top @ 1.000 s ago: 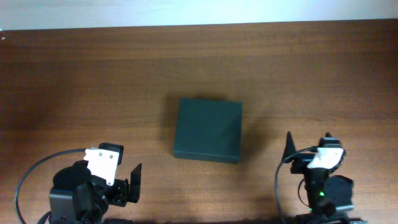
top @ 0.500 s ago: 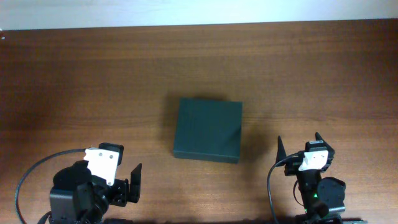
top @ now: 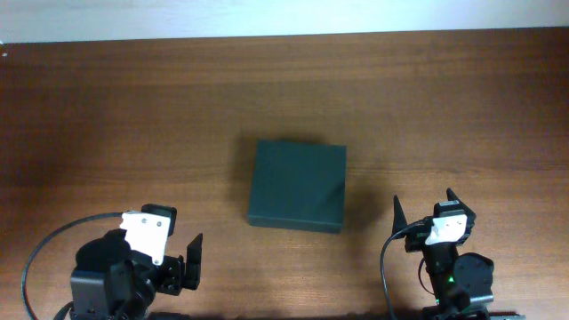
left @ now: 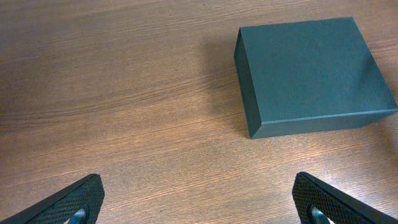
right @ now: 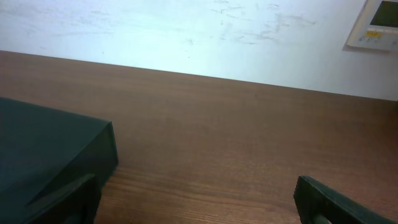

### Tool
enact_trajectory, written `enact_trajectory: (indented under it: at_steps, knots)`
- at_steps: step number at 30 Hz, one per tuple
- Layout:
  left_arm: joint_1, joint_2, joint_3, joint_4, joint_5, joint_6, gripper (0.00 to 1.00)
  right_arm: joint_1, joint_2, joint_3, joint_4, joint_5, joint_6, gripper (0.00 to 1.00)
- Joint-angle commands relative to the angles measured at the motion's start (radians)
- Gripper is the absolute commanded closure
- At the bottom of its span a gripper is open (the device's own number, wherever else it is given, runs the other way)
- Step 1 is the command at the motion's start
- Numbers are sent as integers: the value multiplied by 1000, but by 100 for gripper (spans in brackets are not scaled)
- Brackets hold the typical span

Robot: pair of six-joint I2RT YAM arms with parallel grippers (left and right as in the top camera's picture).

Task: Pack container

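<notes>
The container (top: 297, 185) is a dark green-black rectangular box, lid shut, lying flat at the table's middle. It also shows in the left wrist view (left: 311, 74) at upper right and in the right wrist view (right: 43, 155) at lower left. My left gripper (top: 173, 258) is open and empty at the front left, well short of the box; its two fingertips show in its wrist view (left: 199, 205). My right gripper (top: 425, 206) is open and empty, to the right of the box's front right corner; its fingers show in its wrist view (right: 196, 202).
The brown wooden table (top: 133, 116) reaches a white wall at the back (right: 186, 31). A wall control panel (right: 379, 25) shows at the upper right of the right wrist view. Black cables loop by both arm bases (top: 36, 258).
My right arm has moved left and slightly forward toward the box's front right corner, mostly in the first half second. The left arm and the container have not moved.
</notes>
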Motion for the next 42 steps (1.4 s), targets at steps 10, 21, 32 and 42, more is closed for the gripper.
enact_trajectory:
  at_steps: [10,21,32,42]
  knots:
    - [-4,-5,0,2,6,8,1,-8,-11,-11,3,-13,-6,1]
    - [-13,-57,-105,330,-109,9,1,-8,-11,-11,3,-13,-6,1]
    - [-11,-415,-754,1093,-191,8,1,-8,-11,-11,3,-13,-6,1]
    - [50,-538,-966,1123,-211,-76,1,-8,-11,-11,3,-13,-6,1]
